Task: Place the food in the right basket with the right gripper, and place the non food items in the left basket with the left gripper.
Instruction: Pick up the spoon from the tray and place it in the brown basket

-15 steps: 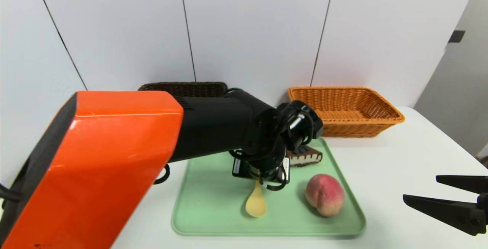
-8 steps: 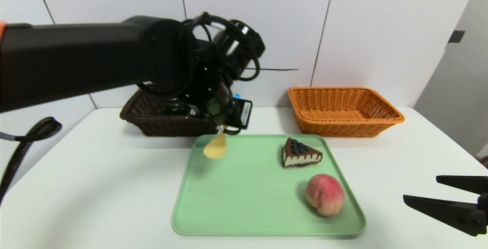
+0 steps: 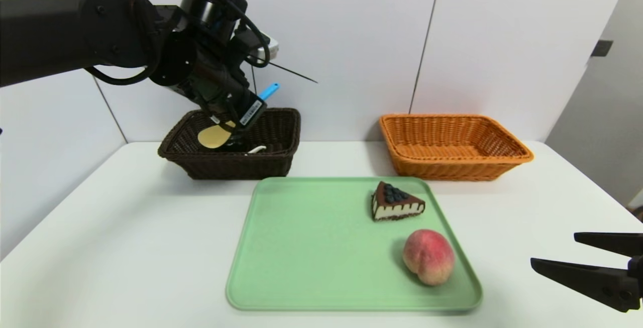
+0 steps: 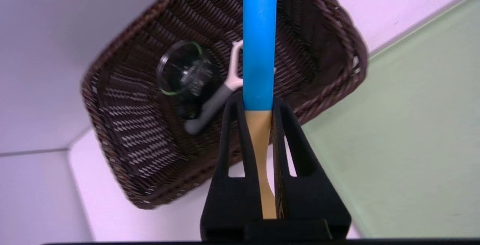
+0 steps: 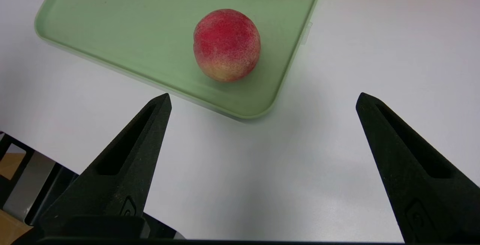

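Note:
My left gripper [image 3: 247, 108] hangs above the dark brown left basket [image 3: 284, 117], shut on the yellow spoon [image 3: 213, 137]. The spoon's blue handle [image 4: 259, 42] sticks out past the fingertips. In that basket [image 4: 123, 155] lie the white peeler [image 4: 213, 102] and the clear glass cup [image 4: 183, 72]. The peach [image 3: 428, 256] and the chocolate cake wedge [image 3: 396, 201] sit on the right side of the green tray [image 3: 301, 247]. My right gripper [image 3: 553, 247] stands open and empty over the table, right of the tray, with the peach [image 5: 226, 45] ahead of it.
The light orange right basket [image 3: 454, 139] stands at the back right, behind the tray, and shows nothing inside. A white panelled wall runs close behind both baskets. The table's right edge is near my right gripper.
My left arm has lifted the spoon off the tray and swung it back and to the left, over the dark basket. The right arm has not moved.

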